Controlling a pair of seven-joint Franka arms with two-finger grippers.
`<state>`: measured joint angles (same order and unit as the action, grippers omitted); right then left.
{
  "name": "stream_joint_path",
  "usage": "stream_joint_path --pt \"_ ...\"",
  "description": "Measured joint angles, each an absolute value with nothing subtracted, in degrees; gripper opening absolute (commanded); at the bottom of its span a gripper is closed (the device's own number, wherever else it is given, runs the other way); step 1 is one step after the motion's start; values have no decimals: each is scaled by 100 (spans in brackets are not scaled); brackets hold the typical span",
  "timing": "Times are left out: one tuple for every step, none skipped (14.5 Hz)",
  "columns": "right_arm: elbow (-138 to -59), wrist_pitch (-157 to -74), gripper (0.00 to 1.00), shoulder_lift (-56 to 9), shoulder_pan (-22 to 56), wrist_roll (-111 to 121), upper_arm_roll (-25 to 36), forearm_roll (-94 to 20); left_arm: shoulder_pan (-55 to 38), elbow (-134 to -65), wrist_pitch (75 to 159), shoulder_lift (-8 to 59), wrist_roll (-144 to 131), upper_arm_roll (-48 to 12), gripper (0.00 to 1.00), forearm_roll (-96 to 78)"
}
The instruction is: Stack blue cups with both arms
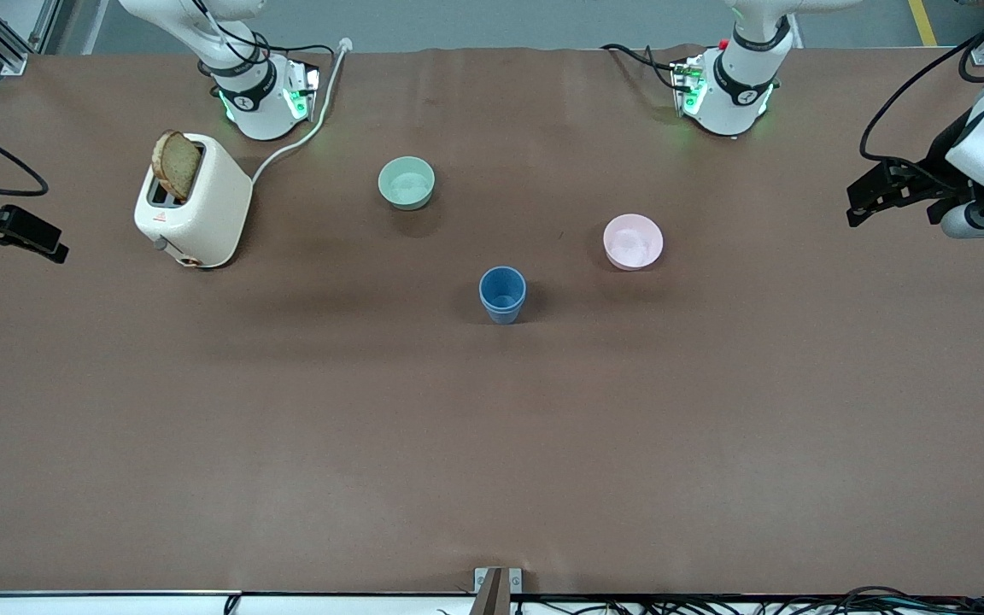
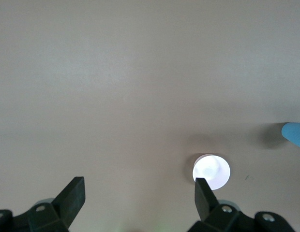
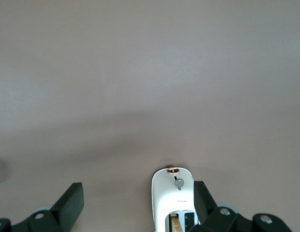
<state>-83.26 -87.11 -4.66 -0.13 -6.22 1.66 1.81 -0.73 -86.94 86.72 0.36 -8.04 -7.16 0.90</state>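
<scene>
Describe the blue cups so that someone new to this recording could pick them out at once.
On the brown table, find the pink bowl and the pale green bowl. The blue cups stand nearer the front camera than both, roughly midway between them, already nested as one stack. They alone are blue, and narrower and taller than the bowls.

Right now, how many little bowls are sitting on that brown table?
2. The pale green round bowl sits nearer the white toaster; the pink round bowl sits toward the left arm's end, beside the stacked blue plastic cups. None looks hidden.

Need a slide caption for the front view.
Stacked matte blue plastic cups stand mid-table; open left gripper and right gripper wait at the table's ends.
</scene>
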Motion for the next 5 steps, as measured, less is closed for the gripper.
stream_joint_path --pt "-8326 -8709 100 -466 -13 -576 166 181 -73 -8694 8673 36 -804 -716 100 90" --pt "-8326 -8707 100 -465 -14 -486 167 181 -73 -8692 8677 36 -804 -716 100 90" --pt "-8326 -8700 100 -465 -18 -410 172 181 -73 -8687 8681 36 -804 -716 100 90" --pt "-8326 -8694 100 -465 -26 -372 176 181 -73 -8677 8684 36 -805 -716 100 90" --pt "-8326 -8691 100 -465 -33 -355 178 181 -72 -8654 8688 36 -805 -715 100 90"
